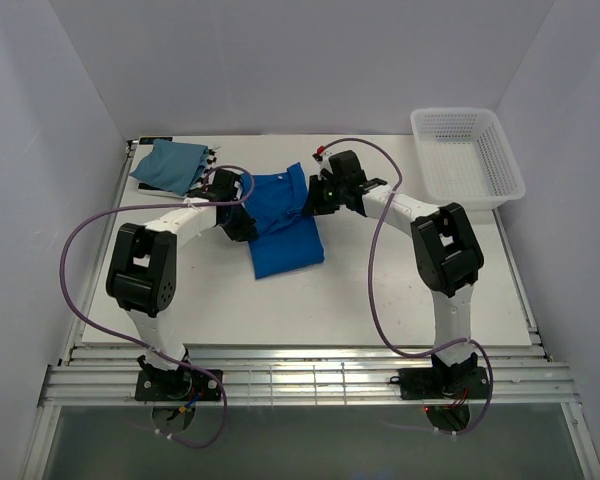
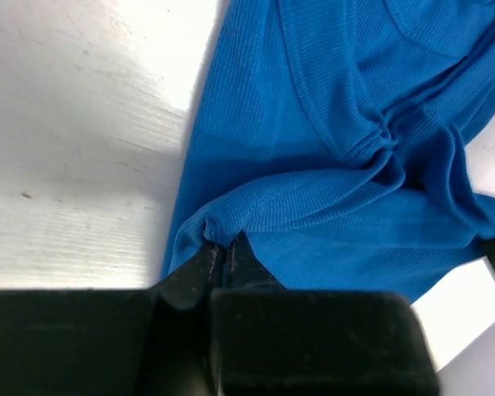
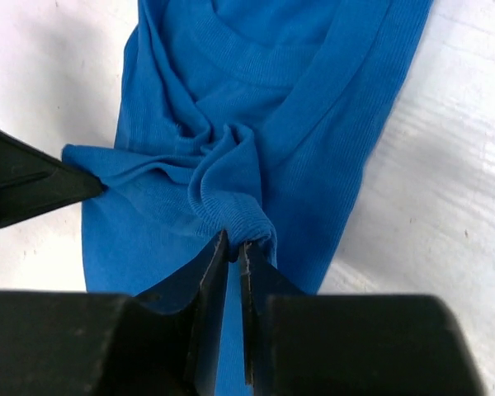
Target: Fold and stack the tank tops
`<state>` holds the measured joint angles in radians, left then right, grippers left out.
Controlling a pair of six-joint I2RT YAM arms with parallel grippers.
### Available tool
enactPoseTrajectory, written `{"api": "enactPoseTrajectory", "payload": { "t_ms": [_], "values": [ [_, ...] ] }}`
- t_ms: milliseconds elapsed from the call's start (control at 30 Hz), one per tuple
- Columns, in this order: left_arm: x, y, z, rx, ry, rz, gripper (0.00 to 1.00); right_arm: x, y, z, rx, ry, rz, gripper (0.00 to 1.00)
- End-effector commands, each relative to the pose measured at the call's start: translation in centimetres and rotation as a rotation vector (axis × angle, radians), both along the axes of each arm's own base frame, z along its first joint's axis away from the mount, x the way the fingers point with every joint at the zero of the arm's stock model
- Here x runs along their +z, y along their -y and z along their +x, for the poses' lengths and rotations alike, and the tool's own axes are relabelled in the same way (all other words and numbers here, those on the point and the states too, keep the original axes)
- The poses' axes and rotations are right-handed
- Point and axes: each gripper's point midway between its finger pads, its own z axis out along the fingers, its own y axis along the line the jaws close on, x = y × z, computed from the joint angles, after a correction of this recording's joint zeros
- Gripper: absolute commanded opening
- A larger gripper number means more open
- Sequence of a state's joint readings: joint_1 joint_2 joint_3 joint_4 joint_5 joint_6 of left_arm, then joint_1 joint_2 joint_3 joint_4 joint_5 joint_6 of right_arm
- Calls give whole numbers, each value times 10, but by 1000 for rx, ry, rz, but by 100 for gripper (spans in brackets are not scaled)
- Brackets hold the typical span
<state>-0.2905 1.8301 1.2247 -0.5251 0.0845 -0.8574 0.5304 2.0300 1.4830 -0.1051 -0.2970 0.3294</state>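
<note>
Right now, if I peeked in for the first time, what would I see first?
Probably the bright blue tank top in the middle of the table, bunched up where the left gripper and the right gripper each pinch a fold of it. After that, you'd notice a teal top lying at the far left corner and a white basket at the far right.

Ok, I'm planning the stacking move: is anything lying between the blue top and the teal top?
No loose object. Only the left gripper, pinching the blue top, sits between it and the teal top. The basket is off to the right.
</note>
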Motion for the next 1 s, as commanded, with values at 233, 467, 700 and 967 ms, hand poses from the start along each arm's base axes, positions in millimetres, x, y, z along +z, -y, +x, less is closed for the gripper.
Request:
{"api": "enactPoseTrajectory", "payload": {
  "t_ms": [233, 467, 700, 967],
  "values": [
    [61, 6, 24, 3, 135, -63, 98, 46, 1, 0, 72, 28, 45, 65],
    [62, 10, -30, -63, 93, -127, 98, 19, 41, -78, 55, -67, 27, 69],
    [21, 9, -97, -98, -18, -116, 98, -15, 58, -127, 43, -172, 46, 70],
    [-5, 14, -112, -126, -58, -142, 97, -42, 50, -119, 0, -248, 41, 67]
  ]
}}
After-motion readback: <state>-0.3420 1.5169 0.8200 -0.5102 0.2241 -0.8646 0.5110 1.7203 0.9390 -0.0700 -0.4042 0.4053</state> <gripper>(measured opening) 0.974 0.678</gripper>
